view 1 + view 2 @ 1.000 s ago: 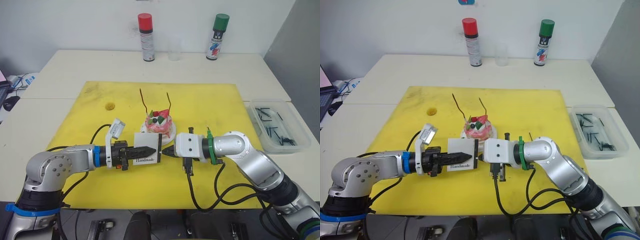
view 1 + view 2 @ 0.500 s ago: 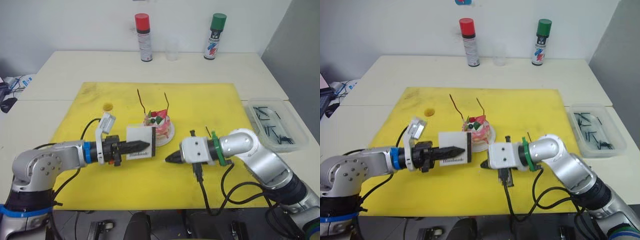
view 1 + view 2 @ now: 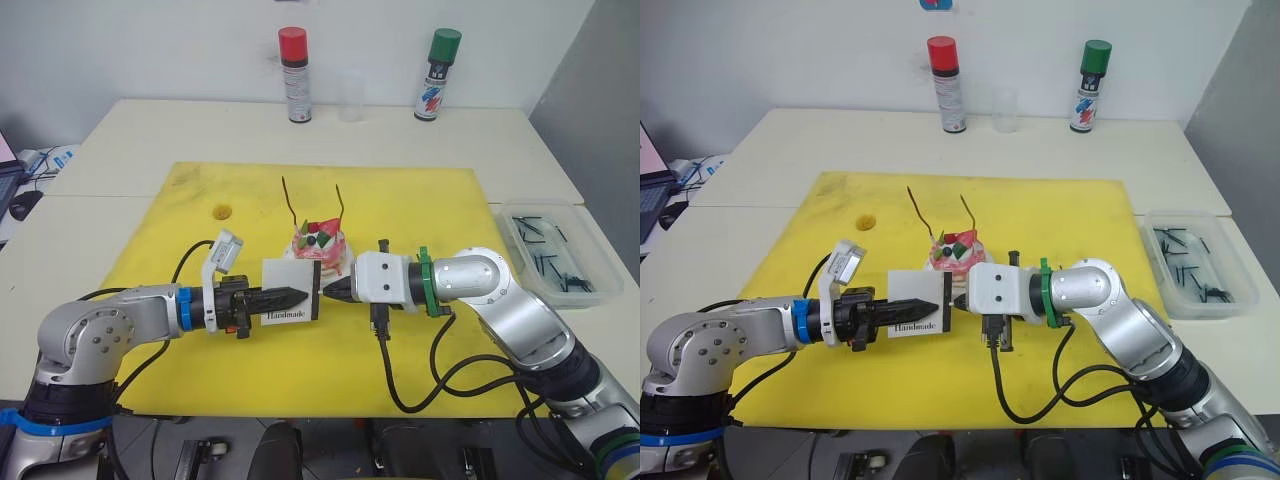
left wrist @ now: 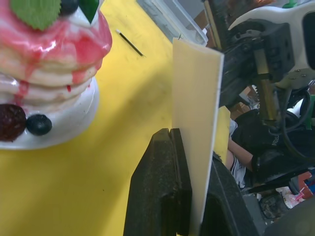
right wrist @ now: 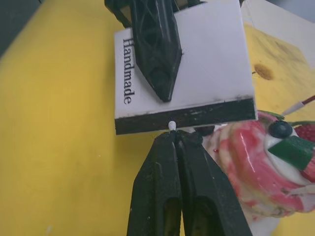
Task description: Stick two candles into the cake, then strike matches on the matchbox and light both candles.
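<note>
The left gripper (image 3: 285, 297) has its fingers clamped flat on the matchbox (image 3: 291, 293), holding it upright on edge just left of frame centre in the left eye view, dark striking strip facing the right gripper. The right gripper (image 3: 336, 291) has its fingers pressed together on a match (image 5: 172, 126); the match's pale head touches the striking strip, as the right wrist view shows. The two grippers meet tip to tip just in front of the cake (image 3: 319, 243). The cake sits on its white plate at the centre of the yellow mat (image 3: 420, 210), both candles (image 3: 288, 205) standing in it, leaning slightly. No flame is visible on either candle. A clear tray (image 3: 548, 250) of spare matches lies at the right edge, well apart. Two spray cans (image 3: 294, 61) stand at the top of the frame on the table (image 3: 150, 130).
</note>
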